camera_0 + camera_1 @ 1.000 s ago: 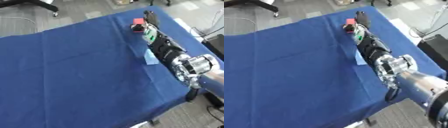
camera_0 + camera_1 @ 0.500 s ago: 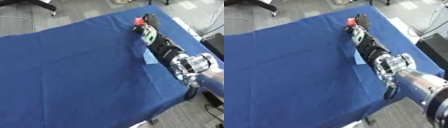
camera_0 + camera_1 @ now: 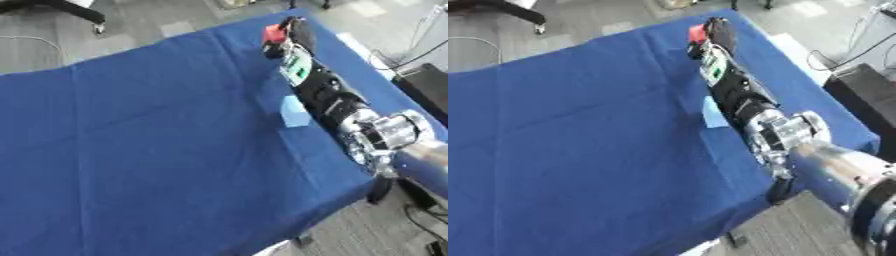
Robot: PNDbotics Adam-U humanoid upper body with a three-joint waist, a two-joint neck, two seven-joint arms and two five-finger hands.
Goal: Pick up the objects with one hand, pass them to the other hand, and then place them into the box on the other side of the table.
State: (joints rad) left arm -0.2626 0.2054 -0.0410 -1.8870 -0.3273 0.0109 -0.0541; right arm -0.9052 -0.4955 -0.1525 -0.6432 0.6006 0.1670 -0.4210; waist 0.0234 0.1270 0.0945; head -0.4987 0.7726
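Fingers of the right hand curl round a small red object at the blue table's far edge

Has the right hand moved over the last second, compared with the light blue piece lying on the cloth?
Yes. The right hand, with a red object at it, has reached further toward the table's far edge, away from the light blue piece.

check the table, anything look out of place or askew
Nothing spilled or damaged. The blue tablecloth is creased. A light blue block lies beside the right arm, and the right hand reaches a small red object at the far edge.
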